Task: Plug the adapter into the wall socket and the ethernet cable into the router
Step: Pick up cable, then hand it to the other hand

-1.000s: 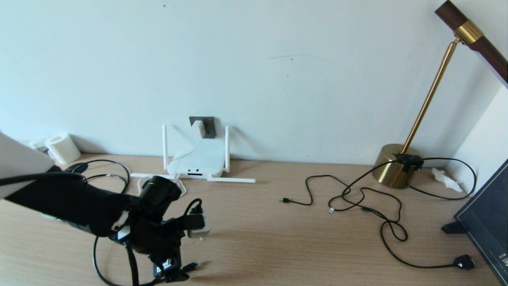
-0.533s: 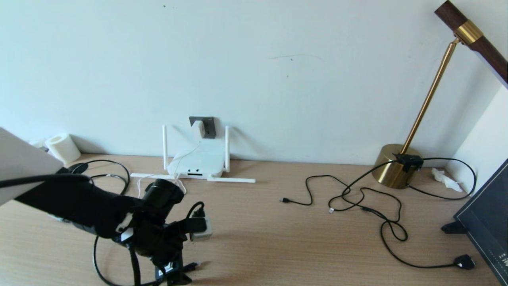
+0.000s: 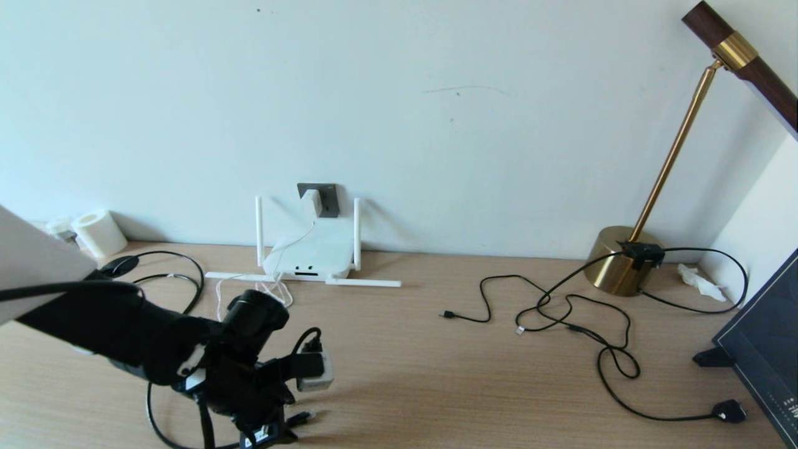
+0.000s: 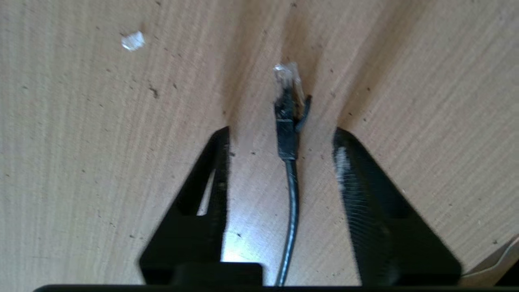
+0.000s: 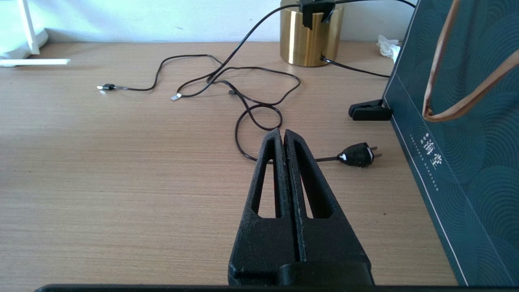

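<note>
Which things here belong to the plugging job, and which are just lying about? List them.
Job: adapter in the wall socket; router; ethernet cable between the left gripper's fingers.
Lying about: brass lamp, thin black cords, paper roll, dark bag.

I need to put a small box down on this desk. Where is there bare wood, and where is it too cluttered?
Bare wood lies between the router and the loose black cords, and along the middle of the near edge. Crowded: the left end, where the left end effector straddles the ethernet cable among looped cords, and the right, around the lamp base and dark bag.
</note>
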{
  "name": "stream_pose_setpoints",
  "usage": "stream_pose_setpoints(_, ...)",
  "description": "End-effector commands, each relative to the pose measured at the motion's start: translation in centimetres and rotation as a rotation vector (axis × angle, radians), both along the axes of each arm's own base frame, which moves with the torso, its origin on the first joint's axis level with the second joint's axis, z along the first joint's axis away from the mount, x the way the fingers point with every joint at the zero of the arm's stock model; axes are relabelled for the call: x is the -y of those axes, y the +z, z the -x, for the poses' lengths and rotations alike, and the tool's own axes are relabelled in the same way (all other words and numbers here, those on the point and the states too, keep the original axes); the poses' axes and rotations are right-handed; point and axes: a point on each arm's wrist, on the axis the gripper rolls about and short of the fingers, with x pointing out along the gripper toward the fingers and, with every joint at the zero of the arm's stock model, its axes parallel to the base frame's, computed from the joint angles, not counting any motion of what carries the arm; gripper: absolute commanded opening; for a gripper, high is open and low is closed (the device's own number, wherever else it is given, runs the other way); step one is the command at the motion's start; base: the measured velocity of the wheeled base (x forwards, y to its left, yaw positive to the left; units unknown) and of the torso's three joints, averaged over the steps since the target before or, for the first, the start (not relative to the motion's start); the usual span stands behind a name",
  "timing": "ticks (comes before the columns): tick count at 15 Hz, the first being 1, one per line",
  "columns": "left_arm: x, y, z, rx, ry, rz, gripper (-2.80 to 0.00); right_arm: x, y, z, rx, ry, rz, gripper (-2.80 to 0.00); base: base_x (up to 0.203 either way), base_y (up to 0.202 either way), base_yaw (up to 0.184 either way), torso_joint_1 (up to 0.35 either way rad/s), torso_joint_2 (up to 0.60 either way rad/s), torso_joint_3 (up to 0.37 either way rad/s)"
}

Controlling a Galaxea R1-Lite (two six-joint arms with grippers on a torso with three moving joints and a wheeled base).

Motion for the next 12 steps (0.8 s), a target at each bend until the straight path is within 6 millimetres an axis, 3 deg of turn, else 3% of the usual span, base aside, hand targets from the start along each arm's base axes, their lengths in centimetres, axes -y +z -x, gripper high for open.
stream_pose_setpoints(1,-0.1,0.0,0.3,-0.004,-0.004,-0.003,-2.80,0.0,0.0,0.0,-0.001,0.000,-0.001,-2.80,0.000,0.000,0.000,0.000,0.00,0.000)
stream_pose_setpoints(5,-0.1,0.3,0.3,0.009,-0.005,0.003,-2.80,0.0,0.0,0.0,-0.001,0.000,-0.001,-2.80,0.000,0.000,0.000,0.000,0.00,0.000)
stream_pose_setpoints(8,-0.2,1.6,1.3,0.031,-0.024,0.059,-2.80,0.0,0.0,0.0,-0.001,0.000,-0.001,-2.80,0.000,0.000,0.000,0.000,0.00,0.000)
stream_pose_setpoints(12,-0.5,7.0,4.2,0.111,-0.089,0.296,-2.80,0.0,0.0,0.0,-0.001,0.000,-0.001,-2.80,0.000,0.000,0.000,0.000,0.00,0.000)
